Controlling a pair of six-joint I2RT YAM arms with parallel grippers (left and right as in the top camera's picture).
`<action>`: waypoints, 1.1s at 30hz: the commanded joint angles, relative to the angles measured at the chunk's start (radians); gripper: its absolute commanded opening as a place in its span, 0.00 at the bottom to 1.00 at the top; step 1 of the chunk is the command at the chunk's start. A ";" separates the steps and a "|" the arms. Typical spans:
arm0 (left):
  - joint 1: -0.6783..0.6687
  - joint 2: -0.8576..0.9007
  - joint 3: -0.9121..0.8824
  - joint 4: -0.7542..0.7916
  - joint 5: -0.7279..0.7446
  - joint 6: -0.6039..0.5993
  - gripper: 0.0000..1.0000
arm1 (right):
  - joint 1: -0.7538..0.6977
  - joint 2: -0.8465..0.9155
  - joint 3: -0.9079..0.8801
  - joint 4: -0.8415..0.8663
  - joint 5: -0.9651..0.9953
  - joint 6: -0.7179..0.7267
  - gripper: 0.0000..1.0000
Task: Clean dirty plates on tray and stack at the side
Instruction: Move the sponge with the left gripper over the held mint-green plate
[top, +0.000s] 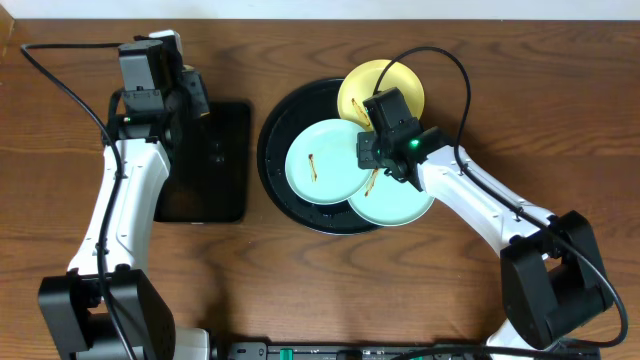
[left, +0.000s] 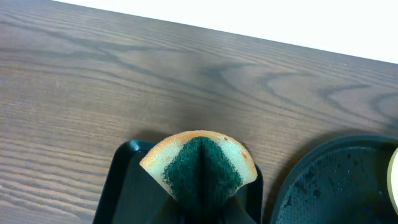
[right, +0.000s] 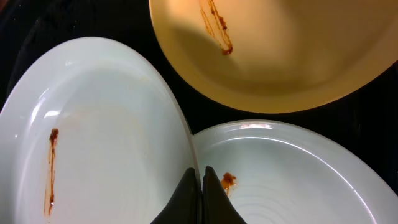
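Wood tabletop (top: 300, 290); round black tray (top: 272, 150) holds three smeared plates (top: 320, 165)

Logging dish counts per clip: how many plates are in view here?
3. The yellow plate overhangs the round tray's far rim; one blue plate lies mid-tray; a second blue plate overhangs the near-right rim, partly under the right arm. I see no others.
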 joint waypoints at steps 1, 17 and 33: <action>-0.003 -0.003 0.002 0.003 -0.003 -0.021 0.08 | -0.005 -0.010 0.002 0.006 -0.003 -0.010 0.01; -0.073 -0.018 0.002 -0.220 0.341 -0.011 0.08 | -0.045 0.071 0.001 0.101 -0.196 -0.144 0.01; -0.210 -0.014 -0.015 -0.220 0.296 0.009 0.07 | -0.041 0.080 0.001 0.144 -0.168 -0.066 0.01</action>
